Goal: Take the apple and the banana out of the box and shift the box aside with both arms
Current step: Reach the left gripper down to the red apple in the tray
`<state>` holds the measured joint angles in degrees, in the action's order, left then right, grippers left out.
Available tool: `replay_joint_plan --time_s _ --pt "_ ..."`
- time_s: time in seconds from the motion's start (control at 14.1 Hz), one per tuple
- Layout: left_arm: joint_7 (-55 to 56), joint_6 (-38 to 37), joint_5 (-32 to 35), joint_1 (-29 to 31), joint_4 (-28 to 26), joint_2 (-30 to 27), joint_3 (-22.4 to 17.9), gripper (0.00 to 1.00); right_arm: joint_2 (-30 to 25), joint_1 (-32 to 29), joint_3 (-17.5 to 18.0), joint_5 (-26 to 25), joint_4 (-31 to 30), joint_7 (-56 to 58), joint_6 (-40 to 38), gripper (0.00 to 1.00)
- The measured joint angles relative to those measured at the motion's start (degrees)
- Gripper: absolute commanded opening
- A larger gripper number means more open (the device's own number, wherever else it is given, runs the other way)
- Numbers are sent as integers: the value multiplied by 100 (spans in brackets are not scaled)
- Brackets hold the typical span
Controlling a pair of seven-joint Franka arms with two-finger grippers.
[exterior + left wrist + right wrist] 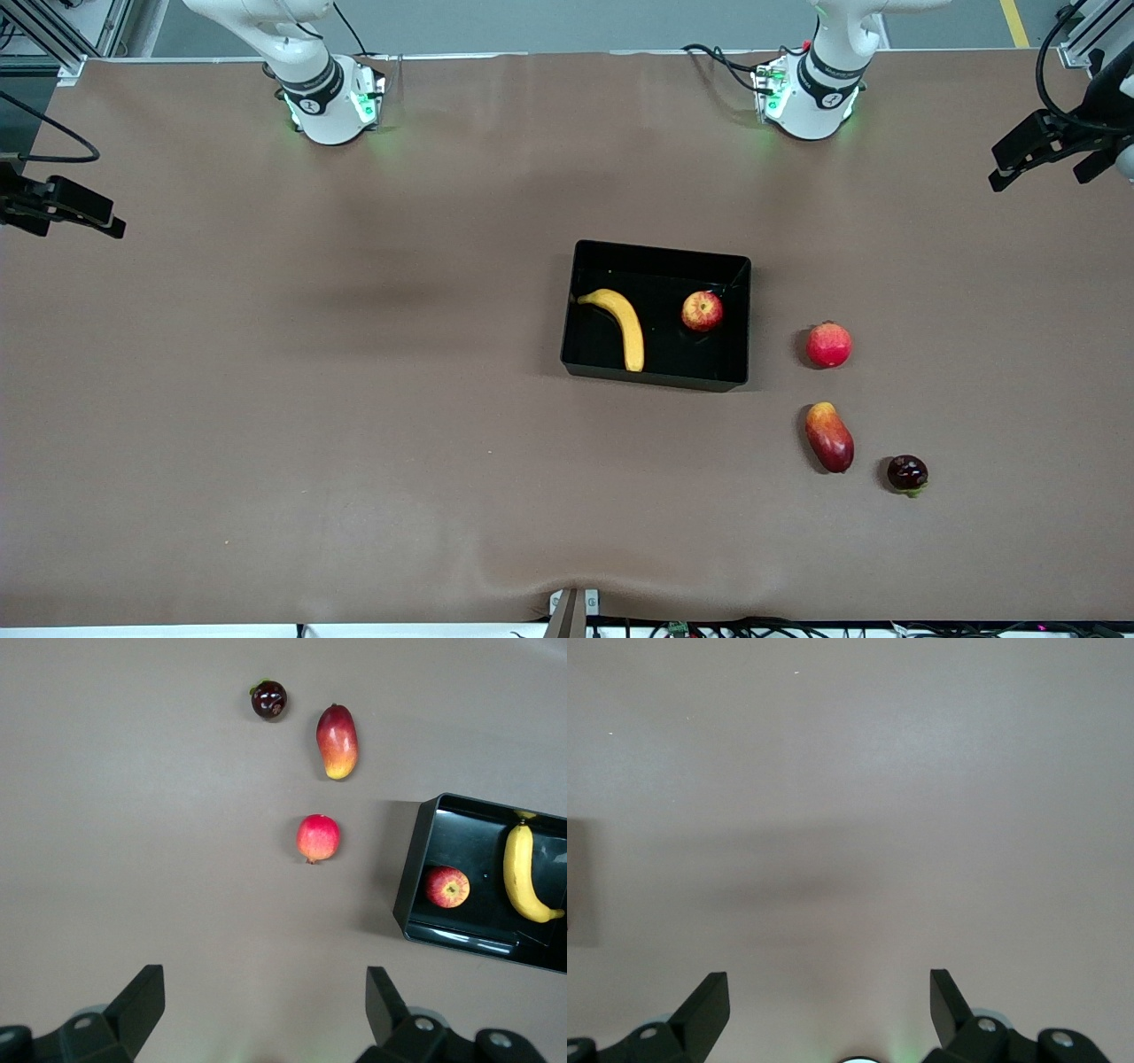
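From the front we see the box (656,315) mid-table, holding the banana (618,324) and the apple (702,311), nothing lifted out yet. In the left wrist view, our left gripper (264,1010) hangs spread wide and empty over bare table (133,859), well apart from the box. In the right wrist view, our right gripper (829,1008) waits, spread and empty, no fruit in sight.

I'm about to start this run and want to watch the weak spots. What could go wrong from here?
1. The apple resembles the pinkish-red fruit outside the box, so a pick might target the wrong one.
2. The banana lies close to the box's wall, leaving a gripper little room.
3. Moving the box toward the left arm's end could knock that fruit or the mango.
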<state>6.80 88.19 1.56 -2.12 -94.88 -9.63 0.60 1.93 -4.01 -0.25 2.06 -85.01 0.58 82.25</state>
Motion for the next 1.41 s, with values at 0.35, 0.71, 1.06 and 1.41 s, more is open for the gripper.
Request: replay_joint_plan --time_s 0.35,0.71,1.06,1.41 --pt "0 -2 0 5 49 50 3 100 0 0 9 4 21 0 0 100" --pt "143 -3 -4 -81 137 552 242 100 -1 -8 -17 4 40 0 -157 100" --pt "1782 190 -25 -128 127 1254 1209 100 -2 -10 -22 4 47 0 -173 100" --pt "3171 1654 -25 -162 -528 1981 1981 100 -2 -11 -23 0 48 0 -186 100"
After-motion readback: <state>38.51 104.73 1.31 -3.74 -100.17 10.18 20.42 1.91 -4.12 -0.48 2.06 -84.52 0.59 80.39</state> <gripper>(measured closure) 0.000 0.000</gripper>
